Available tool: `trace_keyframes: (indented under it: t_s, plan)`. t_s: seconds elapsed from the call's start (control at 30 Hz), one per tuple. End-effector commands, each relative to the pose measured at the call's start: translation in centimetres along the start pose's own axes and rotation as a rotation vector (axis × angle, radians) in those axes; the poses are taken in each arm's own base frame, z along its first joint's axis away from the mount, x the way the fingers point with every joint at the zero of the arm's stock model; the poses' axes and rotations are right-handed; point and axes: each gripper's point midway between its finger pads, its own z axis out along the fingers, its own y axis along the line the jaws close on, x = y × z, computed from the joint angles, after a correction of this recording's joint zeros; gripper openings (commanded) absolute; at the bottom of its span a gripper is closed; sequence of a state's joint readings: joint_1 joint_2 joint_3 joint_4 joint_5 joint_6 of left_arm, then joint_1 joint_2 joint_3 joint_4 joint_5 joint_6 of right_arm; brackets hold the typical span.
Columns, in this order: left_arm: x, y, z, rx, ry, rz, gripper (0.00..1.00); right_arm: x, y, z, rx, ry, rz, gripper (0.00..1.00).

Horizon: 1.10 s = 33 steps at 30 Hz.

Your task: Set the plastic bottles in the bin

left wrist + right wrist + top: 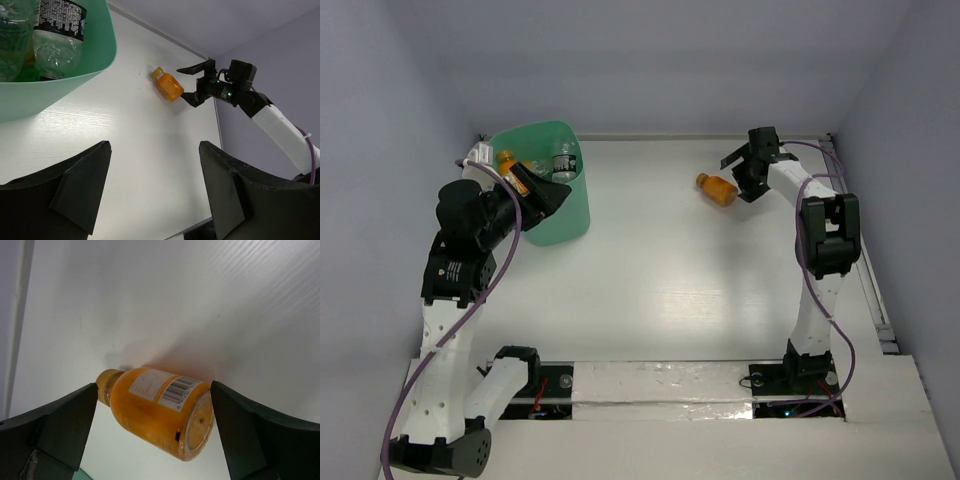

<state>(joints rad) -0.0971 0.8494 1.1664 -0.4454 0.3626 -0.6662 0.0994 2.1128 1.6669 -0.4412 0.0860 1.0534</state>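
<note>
An orange bottle [717, 188] with a white label lies on its side on the table at the back right; it also shows in the left wrist view [168, 85] and the right wrist view [160, 410]. My right gripper [744, 172] is open, its fingers [60, 425] just short of the bottle, not touching it. The mint-green bin [565, 215] stands at the back left and holds several bottles: an orange one [507, 160] and clear ones [55, 30]. My left gripper [542, 190] is open and empty, hovering at the bin's near rim [75, 82].
White walls enclose the table on the left, back and right. A raised rail [875, 300] runs along the table's right edge. The right arm [270, 120] reaches across the far right side.
</note>
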Motion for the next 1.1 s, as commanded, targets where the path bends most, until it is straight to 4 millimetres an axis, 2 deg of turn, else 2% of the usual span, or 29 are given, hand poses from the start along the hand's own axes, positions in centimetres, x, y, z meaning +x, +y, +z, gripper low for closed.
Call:
trace_keyframes:
  t_s: [0.0, 0.03, 0.1, 0.13, 0.17, 0.2, 0.23, 0.27, 0.37, 0.43, 0.5, 0.57, 0.6, 0.63, 0.73, 0.8, 0.93, 1.07]
  plan:
    - [-0.7, -0.7, -0.2, 0.031, -0.037, 0.040, 0.70, 0.1, 0.9, -2.4, -0.003, -0.047, -0.056, 1.00]
    - [-0.4, -0.8, -0.3, 0.036, -0.030, 0.047, 0.70, 0.0, 0.4, -2.7, 0.015, -0.057, -0.071, 1.00]
    - [-0.4, -1.0, -0.4, 0.037, -0.031, 0.057, 0.70, -1.8, -0.1, -4.2, 0.040, -0.137, -0.154, 1.00]
    - [-0.5, -0.9, -0.6, 0.027, -0.041, 0.063, 0.70, -2.1, 0.2, -5.0, 0.045, -0.154, -0.202, 1.00]
    - [-0.6, -0.7, -0.6, 0.019, -0.046, 0.077, 0.70, -3.2, 0.4, -6.2, 0.045, -0.194, -0.295, 1.00]
    - [-0.6, -0.5, -0.7, 0.009, -0.047, 0.081, 0.70, -3.0, 1.1, -6.8, 0.025, -0.198, -0.357, 1.00]
    - [-0.7, -0.3, -0.7, 0.000, -0.053, 0.089, 0.70, -1.7, 2.2, -7.0, -0.035, -0.158, -0.493, 1.00]
    - [-0.6, -0.5, -0.7, 0.005, -0.050, 0.096, 0.70, -1.2, 2.6, -7.4, -0.044, -0.149, -0.558, 1.00]
    - [-0.5, -0.6, -0.6, 0.008, -0.042, 0.104, 0.70, 0.0, 1.8, -6.9, 0.030, -0.136, -0.728, 1.00]
    - [-0.6, -0.7, -0.6, 0.008, -0.042, 0.109, 0.70, 0.3, 1.7, -6.8, 0.018, -0.123, -0.737, 1.00]
    - [-0.5, -1.0, -0.5, 0.014, -0.036, 0.115, 0.70, 1.9, 2.1, -6.3, -0.043, -0.054, -0.788, 1.00]
    - [-0.4, -1.2, -0.5, 0.021, -0.030, 0.118, 0.70, 2.6, 2.4, -6.1, -0.079, -0.015, -0.839, 1.00]
    - [-0.4, -1.1, -0.4, 0.017, -0.028, 0.120, 0.70, 5.0, 3.5, -6.4, -0.187, 0.068, -0.879, 1.00]
    - [-0.3, -1.0, -0.3, 0.012, -0.027, 0.119, 0.70, 6.6, 3.9, -6.8, -0.246, 0.122, -0.913, 1.00]
    - [0.1, -0.9, -0.1, 0.013, -0.014, 0.119, 0.70, 9.5, 3.7, -7.2, -0.301, 0.207, -1.007, 1.00]
    - [0.2, -0.9, -0.1, 0.016, -0.012, 0.116, 0.70, 10.5, 3.5, -7.5, -0.343, 0.247, -1.008, 1.00]
    - [0.4, -1.1, 0.1, 0.026, -0.001, 0.115, 0.70, 12.3, 1.9, -6.2, -0.345, 0.319, -0.988, 1.00]
    - [-0.4, -1.4, -0.2, 0.015, -0.022, 0.128, 0.70, 14.2, 2.0, -5.3, -0.368, 0.365, -1.003, 1.00]
